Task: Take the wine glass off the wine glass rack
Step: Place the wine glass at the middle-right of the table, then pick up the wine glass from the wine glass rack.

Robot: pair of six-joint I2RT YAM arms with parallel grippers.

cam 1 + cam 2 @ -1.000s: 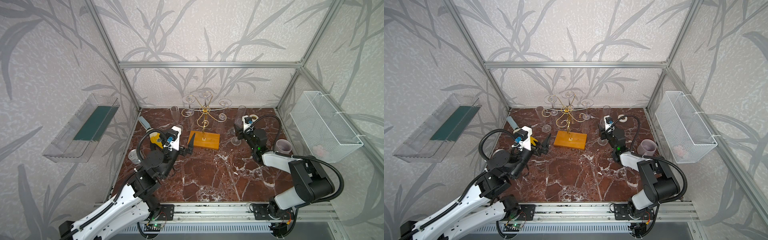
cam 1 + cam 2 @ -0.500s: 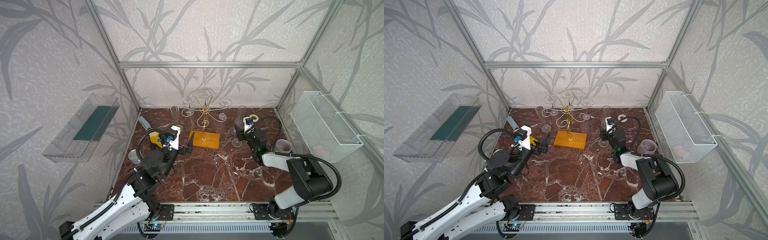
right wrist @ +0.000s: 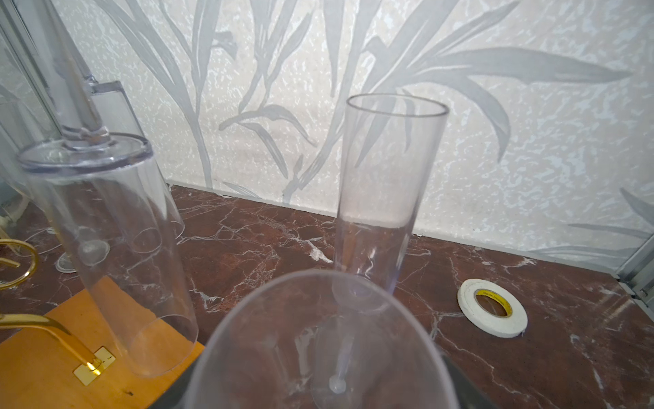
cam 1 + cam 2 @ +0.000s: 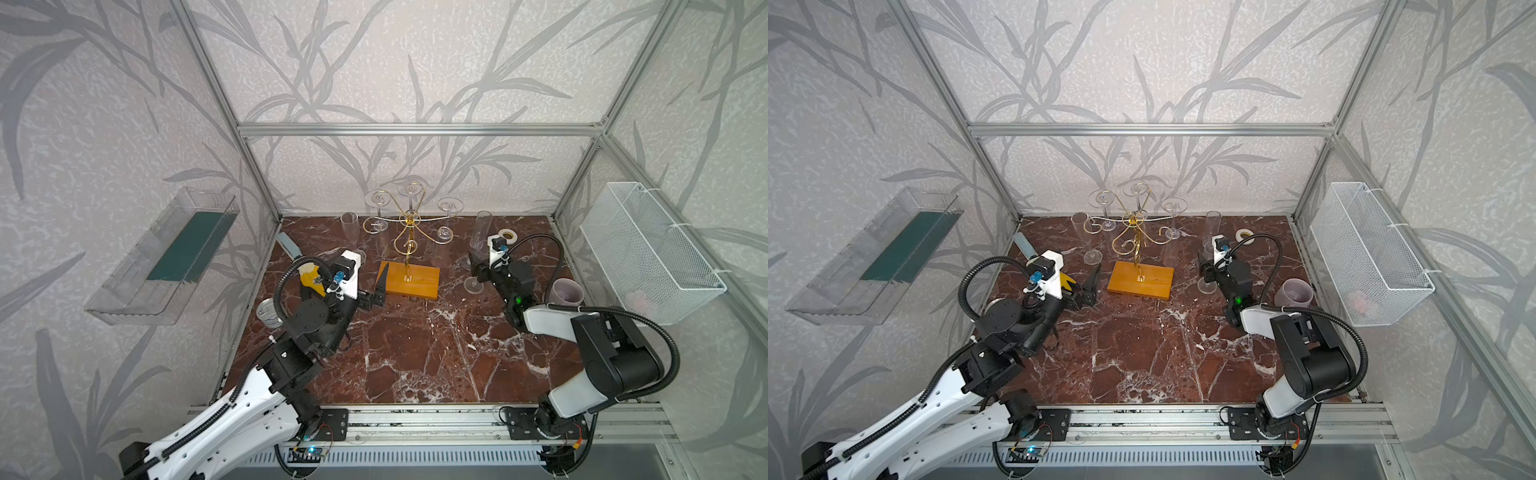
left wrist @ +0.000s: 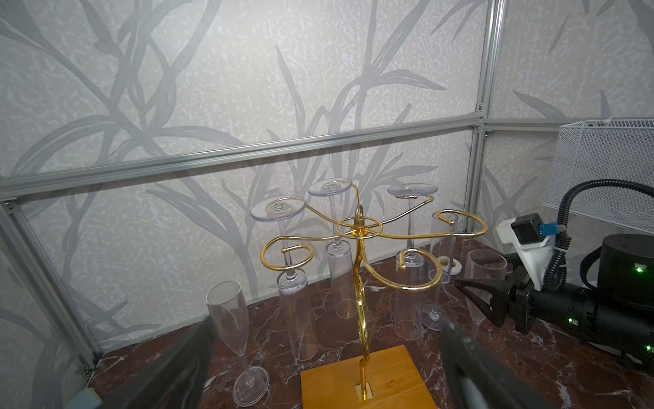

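The gold wine glass rack stands on its orange wooden base. Three clear wine glasses hang upside down on its far arms. Another wine glass stands upright with its foot on the marble, right of the rack. My right gripper is open, and its jaws flank that glass's bowl. My left gripper is open and empty at the base's left edge.
Two more flutes stand upright on the marble, one left of the rack and one behind my right gripper. A tape roll, a lilac cup, a metal can, a wire basket and a clear wall tray surround the floor.
My right gripper's jaws have spread wider around the upright glass, which now stands on the marble. The left arm has not moved.
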